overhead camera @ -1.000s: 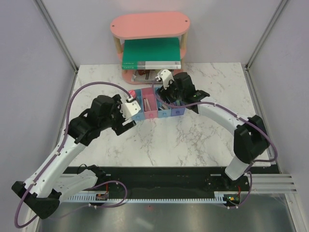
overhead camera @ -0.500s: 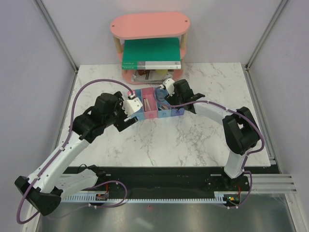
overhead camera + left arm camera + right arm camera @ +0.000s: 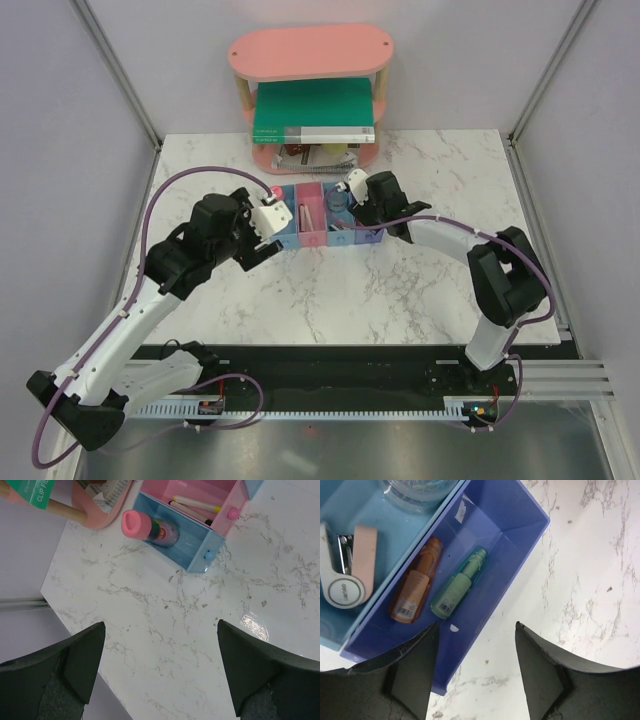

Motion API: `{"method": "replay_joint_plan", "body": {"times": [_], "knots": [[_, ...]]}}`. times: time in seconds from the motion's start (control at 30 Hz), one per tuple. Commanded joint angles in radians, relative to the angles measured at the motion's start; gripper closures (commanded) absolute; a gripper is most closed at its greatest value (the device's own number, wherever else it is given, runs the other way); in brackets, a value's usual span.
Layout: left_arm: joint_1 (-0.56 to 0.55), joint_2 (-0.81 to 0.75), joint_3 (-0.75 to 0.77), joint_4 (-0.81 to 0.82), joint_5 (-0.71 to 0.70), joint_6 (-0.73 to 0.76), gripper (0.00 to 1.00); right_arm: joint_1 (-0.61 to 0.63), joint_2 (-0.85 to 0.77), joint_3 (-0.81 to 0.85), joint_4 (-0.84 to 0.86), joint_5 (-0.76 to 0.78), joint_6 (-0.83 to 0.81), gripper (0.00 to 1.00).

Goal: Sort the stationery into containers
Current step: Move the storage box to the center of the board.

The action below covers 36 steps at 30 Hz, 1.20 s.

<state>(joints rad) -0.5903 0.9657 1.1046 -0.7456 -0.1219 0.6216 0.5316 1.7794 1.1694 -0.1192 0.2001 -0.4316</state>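
Capped piece (image 3: 150, 527) lies in end bin (image 3: 200, 550), seemingly.

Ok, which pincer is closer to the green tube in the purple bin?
Right. The right pincer hovers just by the green tube; the left pincer is past the far blue bin at the row's other end.

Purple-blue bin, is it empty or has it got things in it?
Not empty. The purple-blue bin holds an orange piece and a green piece, lying flat side by side on its floor.
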Motion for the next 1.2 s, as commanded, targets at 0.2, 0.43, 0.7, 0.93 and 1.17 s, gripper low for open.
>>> {"method": "replay_joint_plan", "body": {"times": [0.2,0.43,0.7,0.93,1.17], "knots": [[0.004,-0.016,-0.003,0.055,0.002,0.020,0.00,0.001,-0.146,-0.180,-0.086,0.019,-0.032,0.31],[0.006,-0.019,0.006,0.057,0.004,0.020,0.00,-0.008,-0.187,-0.237,-0.083,0.039,-0.050,0.30],[0.004,-0.025,0.000,0.054,0.005,0.015,0.00,-0.025,-0.213,-0.258,-0.086,0.065,-0.088,0.30],[0.004,-0.028,-0.009,0.051,0.016,0.003,0.00,-0.064,-0.235,-0.266,-0.097,0.071,-0.144,0.30],[0.004,-0.022,-0.005,0.051,0.024,0.000,0.00,-0.094,-0.247,-0.261,-0.112,0.070,-0.203,0.30]]}}
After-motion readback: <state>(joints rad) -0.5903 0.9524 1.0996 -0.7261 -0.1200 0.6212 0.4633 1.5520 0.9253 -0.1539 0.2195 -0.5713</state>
